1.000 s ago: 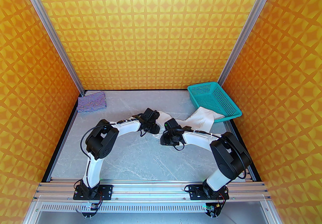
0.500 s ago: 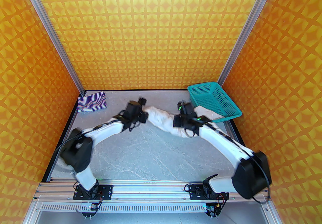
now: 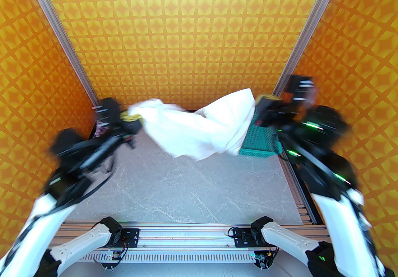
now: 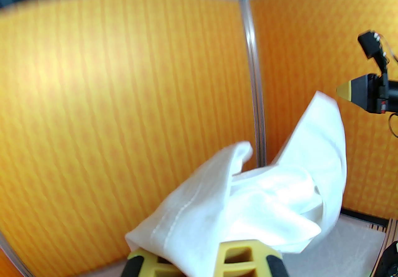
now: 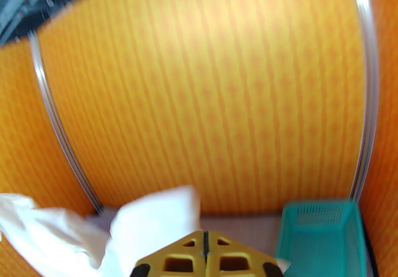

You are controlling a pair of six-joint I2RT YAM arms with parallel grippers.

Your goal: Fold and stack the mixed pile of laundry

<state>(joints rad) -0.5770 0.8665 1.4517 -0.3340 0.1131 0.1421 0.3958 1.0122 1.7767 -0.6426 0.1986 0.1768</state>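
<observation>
As our left gripper clamps the left end of the white cloth, our right gripper is shut on nothing beside its loose right corner.

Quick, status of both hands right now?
Left hand: closed, holding the white cloth.
Right hand: closed, empty.

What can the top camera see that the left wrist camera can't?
From above you get the teal basket and both arm bases. From the left wrist you get a close look at the left end effector, its yellow fingers shut on the white cloth. Both share that cloth, up in the air, and the right end effector near its other end.
</observation>
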